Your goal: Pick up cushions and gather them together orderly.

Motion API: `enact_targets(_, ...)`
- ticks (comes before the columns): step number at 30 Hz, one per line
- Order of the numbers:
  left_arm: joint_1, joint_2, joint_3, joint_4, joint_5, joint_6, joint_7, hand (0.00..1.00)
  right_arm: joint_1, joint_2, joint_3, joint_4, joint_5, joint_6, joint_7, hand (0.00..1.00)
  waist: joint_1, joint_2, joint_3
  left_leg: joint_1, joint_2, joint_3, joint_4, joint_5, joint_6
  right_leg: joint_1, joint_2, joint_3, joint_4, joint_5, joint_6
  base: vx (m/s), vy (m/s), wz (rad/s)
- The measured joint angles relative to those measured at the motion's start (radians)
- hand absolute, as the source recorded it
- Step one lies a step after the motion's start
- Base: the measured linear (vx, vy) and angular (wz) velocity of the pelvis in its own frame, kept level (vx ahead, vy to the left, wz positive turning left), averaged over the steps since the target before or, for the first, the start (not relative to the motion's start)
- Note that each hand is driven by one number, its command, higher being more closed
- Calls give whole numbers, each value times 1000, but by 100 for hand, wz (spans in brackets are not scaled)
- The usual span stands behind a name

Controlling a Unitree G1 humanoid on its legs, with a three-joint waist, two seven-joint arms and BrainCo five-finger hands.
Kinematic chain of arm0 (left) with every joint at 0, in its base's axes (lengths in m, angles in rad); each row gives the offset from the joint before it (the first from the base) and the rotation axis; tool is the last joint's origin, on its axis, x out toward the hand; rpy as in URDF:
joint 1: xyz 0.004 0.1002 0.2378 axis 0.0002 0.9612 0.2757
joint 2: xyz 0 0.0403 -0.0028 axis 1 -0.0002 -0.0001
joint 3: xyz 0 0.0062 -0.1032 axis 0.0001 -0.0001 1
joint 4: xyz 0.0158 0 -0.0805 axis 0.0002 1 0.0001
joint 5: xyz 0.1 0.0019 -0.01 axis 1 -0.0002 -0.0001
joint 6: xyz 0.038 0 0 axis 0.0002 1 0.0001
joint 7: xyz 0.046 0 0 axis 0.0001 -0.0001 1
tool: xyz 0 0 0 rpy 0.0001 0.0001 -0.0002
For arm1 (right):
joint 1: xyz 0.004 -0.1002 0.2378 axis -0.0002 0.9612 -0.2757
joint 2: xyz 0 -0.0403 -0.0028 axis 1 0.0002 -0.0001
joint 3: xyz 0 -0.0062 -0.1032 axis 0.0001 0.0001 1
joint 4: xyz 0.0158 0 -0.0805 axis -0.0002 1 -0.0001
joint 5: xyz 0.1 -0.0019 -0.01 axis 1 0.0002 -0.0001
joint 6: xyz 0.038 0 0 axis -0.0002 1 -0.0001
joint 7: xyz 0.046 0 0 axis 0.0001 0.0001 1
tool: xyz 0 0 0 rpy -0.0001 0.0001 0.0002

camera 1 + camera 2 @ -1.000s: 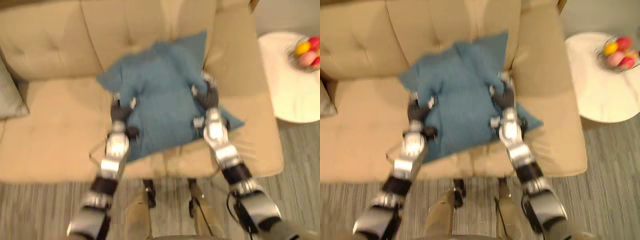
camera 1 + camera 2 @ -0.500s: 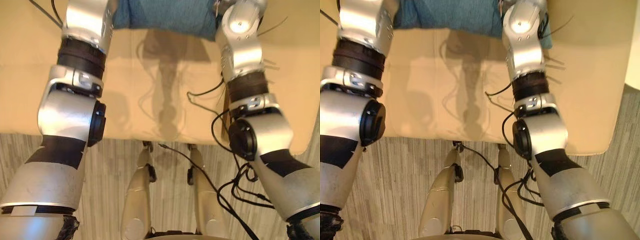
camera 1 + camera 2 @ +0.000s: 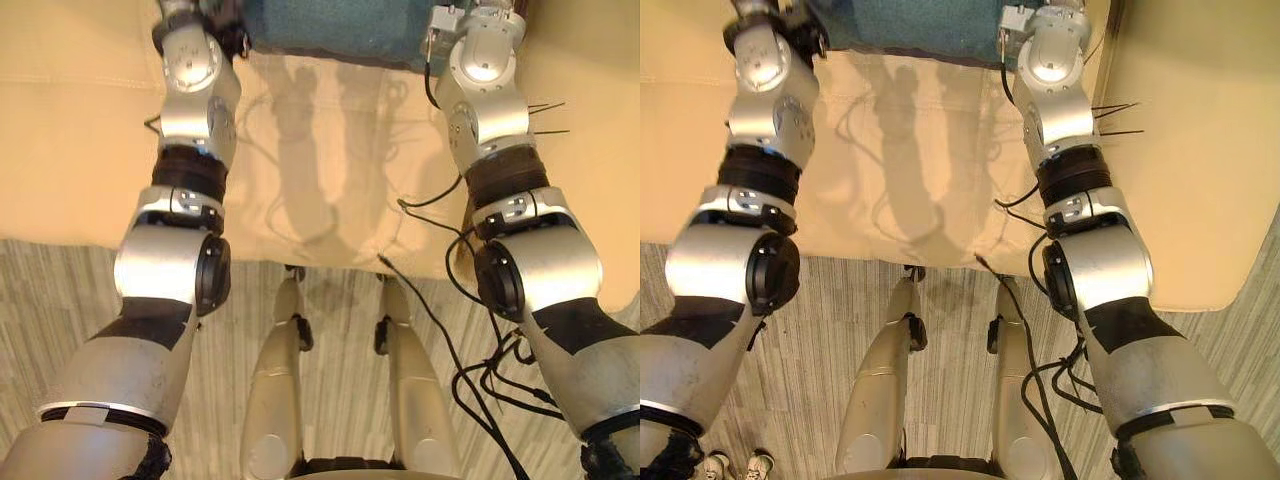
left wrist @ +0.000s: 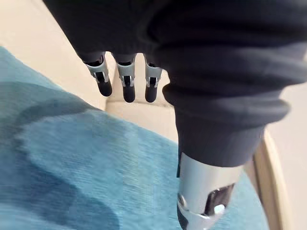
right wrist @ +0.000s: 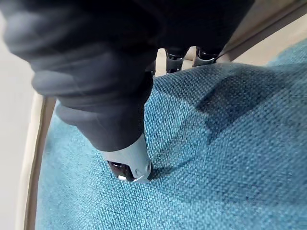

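A teal cushion lies on the beige sofa seat, its near edge at the top of the eye views between my two outstretched arms. My left hand hovers over the cushion with its fingers straight and nothing in them. My right hand rests its thumb tip on the cushion's weave. Its fingers reach out past the cushion's edge toward the sofa back, holding nothing.
The sofa's front edge runs across the middle of the eye views, with striped grey carpet below it. The sofa's padded arm rises at the right beside my right arm.
The camera has tipped down from the whole sofa to my arms and the seat's front edge. Both hands gripped the cushion's sides a second ago; their fingers now stand straight.
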State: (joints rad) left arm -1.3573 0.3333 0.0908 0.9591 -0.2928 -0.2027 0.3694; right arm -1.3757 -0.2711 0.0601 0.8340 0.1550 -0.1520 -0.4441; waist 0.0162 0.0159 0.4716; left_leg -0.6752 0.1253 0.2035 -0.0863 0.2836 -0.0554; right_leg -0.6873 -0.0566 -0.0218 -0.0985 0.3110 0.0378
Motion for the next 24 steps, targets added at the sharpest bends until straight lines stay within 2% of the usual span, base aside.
enact_targets(2,32,18,0,-18,0,0,-3,0,37,-2,10,-14,1,0,13,0,0,0,0,18,1,9,0,0,0,14,1,6,0,0,0,-52,33,-11)
enact_targets(5,99,89,-2,-121,0,-7,-21,0,134,-19,19,-106,1,-12,38,0,2,0,0,52,5,22,0,-1,-2,37,4,22,0,-1,0,-82,9,-14)
enact_targets(7,188,148,-2,-259,1,-33,-22,0,245,-55,19,-235,2,-33,57,0,4,0,0,80,12,30,6,-5,-6,65,9,24,0,-2,-1,-94,-21,-10)
enact_targets(8,218,157,-2,-295,1,-41,-22,0,279,-64,19,-272,2,-38,58,0,4,0,0,86,14,31,14,-8,-10,76,10,23,0,-5,-5,-77,-31,0)
enact_targets(11,460,168,-3,-500,-2,-83,-47,0,518,-87,19,-473,33,-68,104,0,18,0,0,149,32,26,77,-56,-21,167,20,20,4,-22,-12,-52,-39,-1)
enact_targets(13,718,121,-3,-621,0,-106,-87,0,748,-83,39,-600,32,-90,167,0,27,0,-13,203,47,22,159,-120,-31,241,32,18,40,-66,-16,-1,-36,-5)
enact_targets(14,786,98,-4,-636,3,-110,-101,0,809,-77,43,-620,30,-94,188,0,27,0,-32,207,51,19,177,-135,-33,249,34,16,50,-78,-17,32,-34,-1)
enact_targets(16,1055,-6,-39,-638,17,-110,-148,0,1047,-43,57,-647,8,-107,249,0,27,0,-102,250,58,17,212,-185,-40,302,37,13,65,-124,-17,87,-41,1)
enact_targets(17,1114,-27,-55,-633,26,-107,-159,0,1102,-35,58,-646,-4,-107,261,0,27,-1,-113,269,58,17,213,-193,-39,320,37,13,65,-131,-18,98,-38,0)
enact_targets(18,1223,-67,-76,-620,52,-99,-200,0,1205,-19,56,-640,-31,-107,296,0,27,-4,-138,297,57,17,216,-212,-42,349,36,13,66,-144,-15,59,-25,-1)
enact_targets(19,1266,-83,-86,-599,64,-96,-216,0,1249,-13,56,-630,-47,-107,310,0,27,-5,-153,310,56,17,216,-217,-43,361,35,14,66,-149,-14,76,-32,-1)
enact_targets(21,1381,-130,-87,-452,141,-70,-279,0,1370,21,46,-533,-158,-103,356,0,20,-13,-217,361,49,19,207,-230,-41,404,29,13,68,-168,-2,72,-29,-2)
enact_targets(24,1477,-147,-78,-310,207,-39,-326,0,1471,64,-5,-408,-206,-94,399,0,-2,-20,-262,458,39,25,184,-243,-42,487,20,15,68,-192,7,55,-7,-2)
